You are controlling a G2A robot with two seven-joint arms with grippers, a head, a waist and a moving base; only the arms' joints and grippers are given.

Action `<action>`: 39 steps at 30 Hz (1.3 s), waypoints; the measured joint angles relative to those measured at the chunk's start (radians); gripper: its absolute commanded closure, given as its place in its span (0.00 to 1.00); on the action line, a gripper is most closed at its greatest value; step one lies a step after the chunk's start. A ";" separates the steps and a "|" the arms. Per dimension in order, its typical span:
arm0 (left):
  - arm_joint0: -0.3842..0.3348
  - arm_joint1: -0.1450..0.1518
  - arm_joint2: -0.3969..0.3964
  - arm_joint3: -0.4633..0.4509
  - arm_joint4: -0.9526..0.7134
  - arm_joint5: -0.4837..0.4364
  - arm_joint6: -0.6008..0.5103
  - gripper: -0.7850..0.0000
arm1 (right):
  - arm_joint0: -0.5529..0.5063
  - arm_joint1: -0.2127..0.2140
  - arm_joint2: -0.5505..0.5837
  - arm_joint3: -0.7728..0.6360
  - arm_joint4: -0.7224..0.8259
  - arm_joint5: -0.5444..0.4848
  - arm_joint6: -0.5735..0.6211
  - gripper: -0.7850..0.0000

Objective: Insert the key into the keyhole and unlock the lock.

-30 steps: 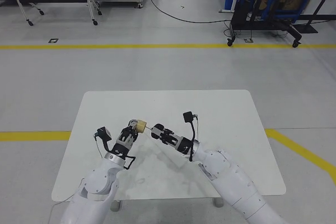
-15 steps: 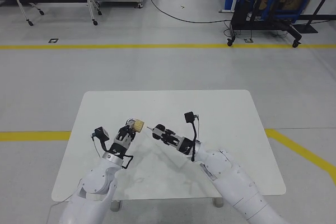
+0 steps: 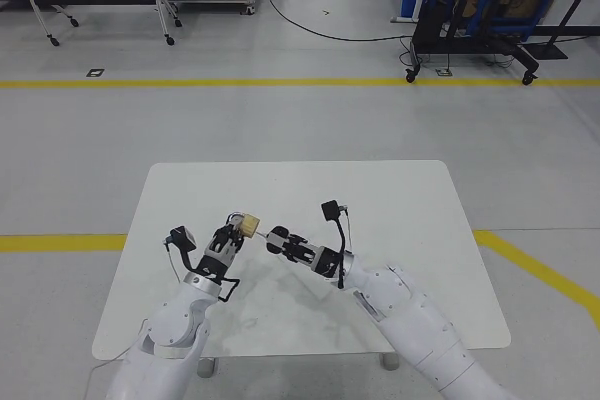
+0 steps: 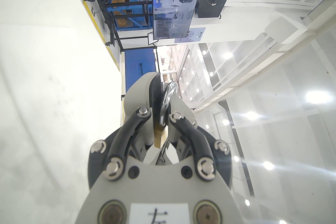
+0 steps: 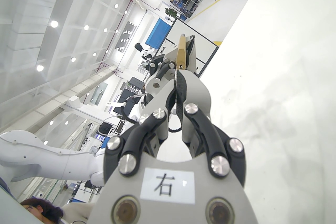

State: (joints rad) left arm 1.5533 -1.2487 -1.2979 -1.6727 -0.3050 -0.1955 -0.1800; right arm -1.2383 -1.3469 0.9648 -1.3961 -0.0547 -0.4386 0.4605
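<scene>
The left end effector [image 3: 235, 229] is clamped on a brass padlock with a silver shackle [image 3: 248, 224], above the white bench [image 3: 410, 200]. The right end effector [image 3: 276, 240] pinches a thin silver key [image 3: 267, 234]. Its tip is right at the padlock, just ahead of the fingers; whether it is inserted cannot be told.

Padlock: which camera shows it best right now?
Right wrist view: the padlock sits just beyond the right gripper, bottom end facing it. Left wrist view shows shackle and body edge-on in the left gripper; top view, a small brass block.
</scene>
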 measured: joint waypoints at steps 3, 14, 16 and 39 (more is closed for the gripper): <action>0.001 0.000 -0.002 0.001 0.006 -0.004 -0.007 1.00 | 0.005 -0.002 -0.005 0.007 -0.001 0.003 -0.005 1.00; 0.005 0.000 -0.010 0.000 0.053 -0.023 -0.018 1.00 | 0.004 -0.002 -0.003 0.005 -0.001 0.004 -0.017 1.00; 0.006 -0.001 -0.010 -0.001 0.052 -0.024 -0.020 1.00 | 0.003 -0.003 -0.001 0.005 -0.001 0.003 -0.026 1.00; 0.009 -0.006 -0.010 0.001 0.084 -0.025 -0.019 1.00 | 0.008 -0.007 -0.010 0.010 -0.013 0.011 -0.040 1.00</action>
State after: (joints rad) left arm 1.5620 -1.2547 -1.3078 -1.6718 -0.2210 -0.2208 -0.1993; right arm -1.2303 -1.3536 0.9544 -1.3858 -0.0680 -0.4272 0.4206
